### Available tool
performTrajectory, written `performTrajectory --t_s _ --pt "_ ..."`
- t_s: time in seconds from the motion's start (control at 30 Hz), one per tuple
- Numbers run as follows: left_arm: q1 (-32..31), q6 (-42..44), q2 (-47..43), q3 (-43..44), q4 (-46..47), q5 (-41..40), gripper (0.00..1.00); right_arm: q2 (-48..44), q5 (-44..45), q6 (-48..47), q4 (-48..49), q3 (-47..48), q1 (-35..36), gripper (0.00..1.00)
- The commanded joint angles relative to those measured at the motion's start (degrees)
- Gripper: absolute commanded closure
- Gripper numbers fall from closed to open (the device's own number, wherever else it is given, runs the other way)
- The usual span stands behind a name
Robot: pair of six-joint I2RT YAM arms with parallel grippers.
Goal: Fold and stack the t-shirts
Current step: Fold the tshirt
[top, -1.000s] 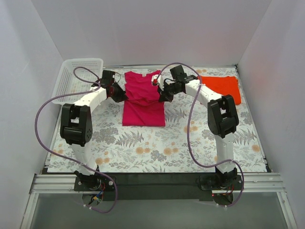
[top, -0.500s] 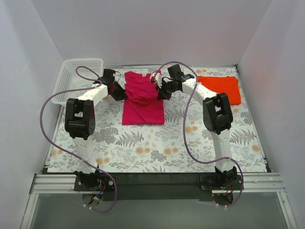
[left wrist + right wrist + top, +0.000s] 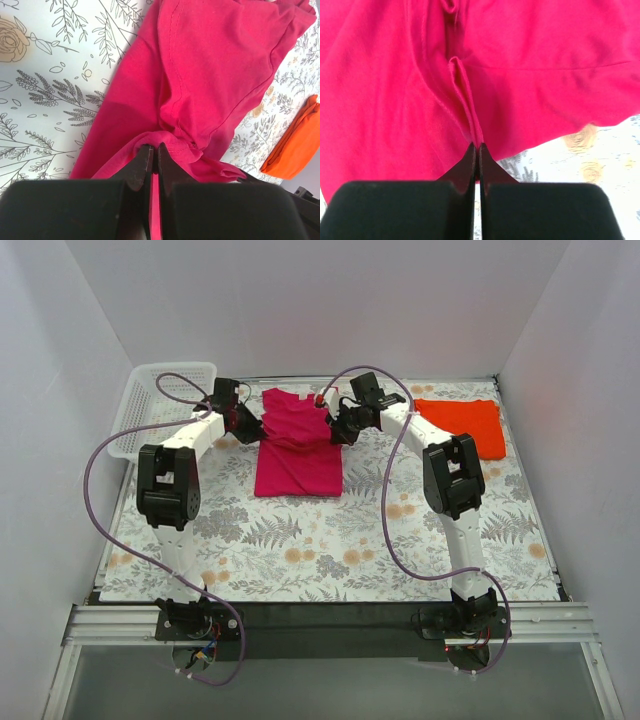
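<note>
The magenta-pink t-shirt (image 3: 298,445) lies at the far middle of the table, its lower part folded up over itself. My left gripper (image 3: 257,430) is shut on its left edge; the left wrist view shows the cloth (image 3: 210,75) pinched at my left gripper (image 3: 152,148). My right gripper (image 3: 334,430) is shut on its right edge, and the right wrist view shows a ridge of pink cloth (image 3: 395,90) running into my right gripper (image 3: 476,146). The orange-red t-shirt (image 3: 462,424) lies folded at the far right, and it also shows in the left wrist view (image 3: 295,145).
A white lattice basket (image 3: 160,405) stands at the far left corner. The table wears a floral cloth (image 3: 330,540). White walls close the left, back and right sides. Purple cables loop from both arms.
Both grippers have moved toward the far edge, carrying the pink shirt's fold with them. The shirt's near edge has drawn back a little.
</note>
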Motion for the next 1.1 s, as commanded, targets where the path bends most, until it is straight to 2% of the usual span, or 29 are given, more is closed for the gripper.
performTrajectory --t_s 0.0,0.73,0.83,0.87,0.9,1.0,1.07 --pt "0.50 0.87 0.90 2.48 0.20 0.68 1.00 0.50 1.63 1.93 3.03 3.51 -0.51 0.99" --pt "0.94 1.14 4.59 4.59 -0.33 0.07 1.00 3.84 5.85 6.50 6.01 7.02 -0.51 0.99" --pt "1.02 1.14 4.76 4.95 -0.33 0.24 0.99 4.11 7.69 8.17 6.80 7.38 -0.51 0.91" --pt "1.02 1.05 4.59 5.30 -0.24 0.07 0.91 3.76 9.87 10.09 7.76 7.20 -0.51 0.78" --pt "1.11 0.96 4.50 5.56 -0.16 -0.02 0.75 3.58 11.46 11.32 8.56 6.85 -0.51 0.75" --pt "1.11 0.61 2.75 5.56 0.63 -0.28 0.59 2.09 15.25 14.41 11.37 6.24 -0.51 0.66" --pt "1.11 0.52 0.30 4.95 1.33 -0.90 0.56 0.60 17.88 15.81 13.66 5.18 -0.51 0.59"
